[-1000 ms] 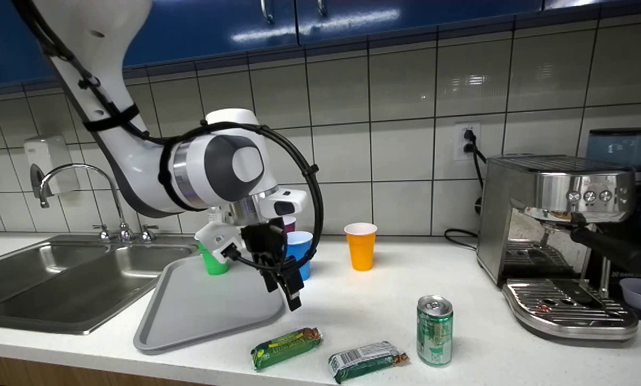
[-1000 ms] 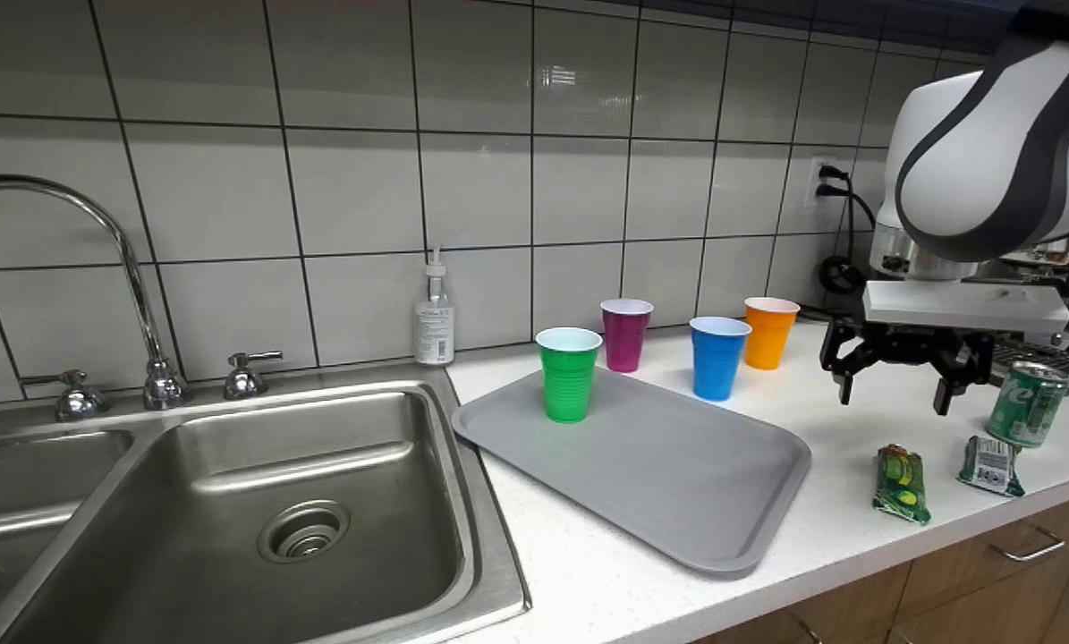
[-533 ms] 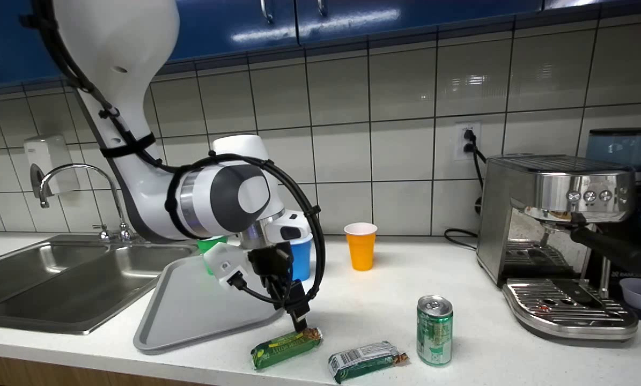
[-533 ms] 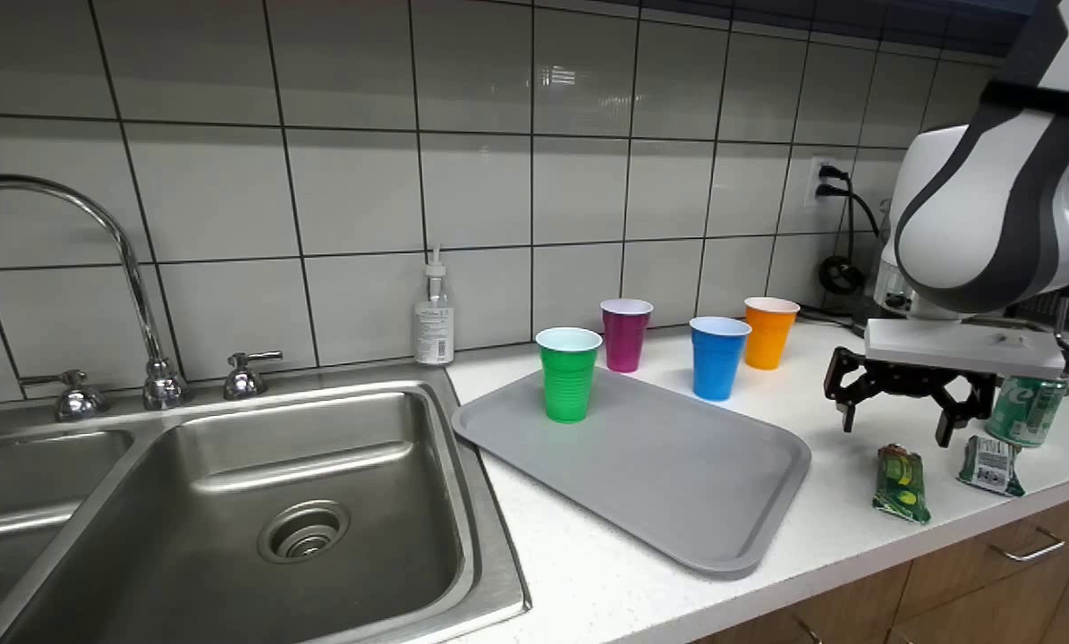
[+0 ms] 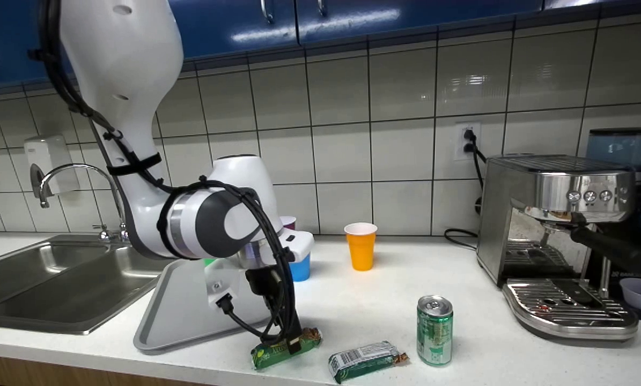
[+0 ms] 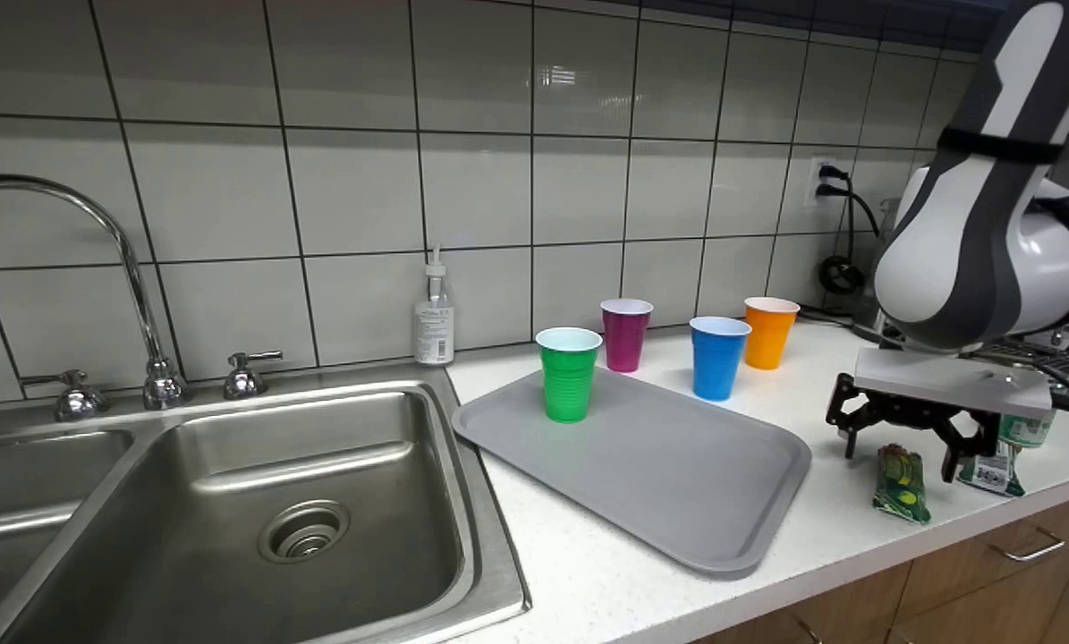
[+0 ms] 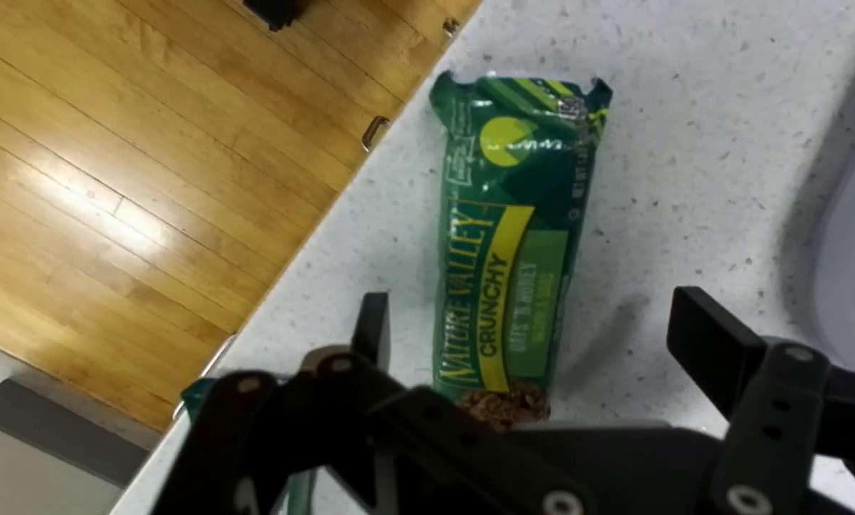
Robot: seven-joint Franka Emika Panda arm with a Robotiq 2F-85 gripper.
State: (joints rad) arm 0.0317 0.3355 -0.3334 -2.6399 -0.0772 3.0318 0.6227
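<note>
My gripper [image 7: 534, 318] is open in the wrist view, pointing down with its fingers on either side of a green-wrapped granola bar [image 7: 502, 286]. Gaps show between the bar and both fingers, and nothing is held. The bar lies flat on the white counter, its brown end partly hidden behind the gripper's linkage. In an exterior view one fingertip overlaps the bar [image 5: 266, 356]; the gripper [image 6: 899, 458] also shows widely spread in an exterior view, beside the same bar [image 6: 901, 487]. A second bar [image 5: 364, 362], barcode side up, and a green can [image 5: 434, 335] stand nearby.
A grey tray [image 6: 668, 492] bearing a green cup [image 6: 568, 380] lies between the bar and the sink [image 6: 319, 465]. Behind it are purple [image 6: 625, 340], blue [image 6: 718, 362] and orange [image 6: 770, 335] cups. A coffee machine [image 5: 561, 214] stands beyond the can. The counter's front edge is close.
The gripper has come down and toward the counter's front edge, until its fingers straddle the green bar. It has stayed open. The bars, can, cups and tray have not moved.
</note>
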